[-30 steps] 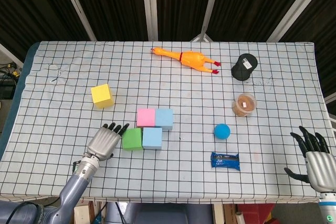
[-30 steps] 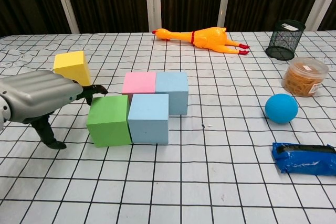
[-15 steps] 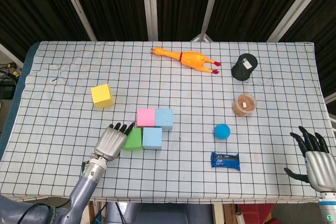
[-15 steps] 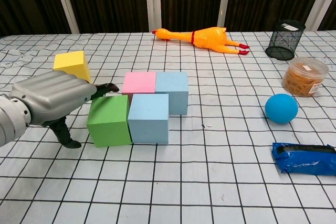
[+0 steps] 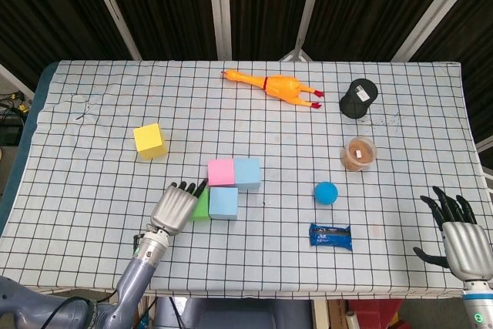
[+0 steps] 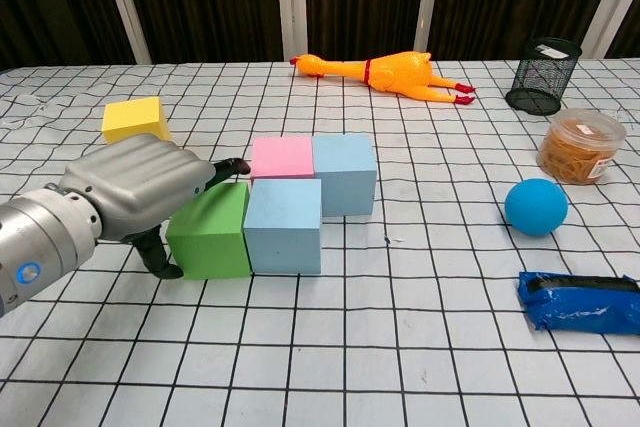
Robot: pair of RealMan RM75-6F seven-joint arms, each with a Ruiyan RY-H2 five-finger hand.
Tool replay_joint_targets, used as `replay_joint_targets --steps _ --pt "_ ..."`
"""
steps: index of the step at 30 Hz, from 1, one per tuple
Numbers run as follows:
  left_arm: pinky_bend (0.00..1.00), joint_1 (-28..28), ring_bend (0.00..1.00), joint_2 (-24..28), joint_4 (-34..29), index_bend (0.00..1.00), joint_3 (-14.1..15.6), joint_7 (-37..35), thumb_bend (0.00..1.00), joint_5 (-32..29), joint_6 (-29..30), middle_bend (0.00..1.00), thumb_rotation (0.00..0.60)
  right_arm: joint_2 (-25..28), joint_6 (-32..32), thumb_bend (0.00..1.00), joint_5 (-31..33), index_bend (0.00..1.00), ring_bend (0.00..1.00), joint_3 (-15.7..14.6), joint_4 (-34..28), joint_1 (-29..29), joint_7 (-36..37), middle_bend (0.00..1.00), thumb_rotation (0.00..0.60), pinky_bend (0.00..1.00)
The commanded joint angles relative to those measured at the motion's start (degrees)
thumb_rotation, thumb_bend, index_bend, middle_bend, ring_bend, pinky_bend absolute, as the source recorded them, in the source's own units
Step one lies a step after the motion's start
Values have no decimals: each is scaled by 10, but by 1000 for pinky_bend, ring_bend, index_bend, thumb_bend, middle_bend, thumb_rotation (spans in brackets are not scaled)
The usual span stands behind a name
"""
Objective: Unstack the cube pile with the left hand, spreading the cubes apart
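Note:
Four cubes sit together mid-table: a green cube (image 5: 202,209) (image 6: 210,235), a light blue cube (image 5: 223,203) (image 6: 284,225) to its right, a pink cube (image 5: 221,172) (image 6: 282,158) and a second blue cube (image 5: 247,172) (image 6: 344,173) behind them. A yellow cube (image 5: 149,140) (image 6: 134,118) stands apart at the left. My left hand (image 5: 176,207) (image 6: 140,187) lies over the green cube's left and top, fingers extended, fingertips touching the pink cube's left side and thumb down beside the green cube. It holds nothing. My right hand (image 5: 458,229) hovers open at the table's front right edge.
A rubber chicken (image 5: 277,85) (image 6: 385,68) lies at the back. At the right are a black mesh cup (image 5: 358,99) (image 6: 542,75), a tub of rubber bands (image 5: 358,153) (image 6: 580,145), a blue ball (image 5: 326,192) (image 6: 536,206) and a blue packet (image 5: 330,236) (image 6: 580,302).
My left hand has moved right over the green cube. The pink cube and the blue cube behind have shifted a little to the right. The right hand has barely moved.

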Motion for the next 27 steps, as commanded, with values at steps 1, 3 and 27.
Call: replay_joint_targets --steps 1,3,27 --pt "559 -2 423 -12 21 144 0 9 210 20 8 391 600 0 0 0 -1 160 124 0 1 0 1 18 600 0" --pt "589 -2 467 -15 30 181 -1 9 275 28 10 434 600 0 0 0 -1 160 125 -1 0 0 1 18 600 0" --pt "652 33 547 103 3 215 -13 -51 379 82 30 472 600 4 -4 0 -8 161 130 -6 -5 2 8 18 600 0"
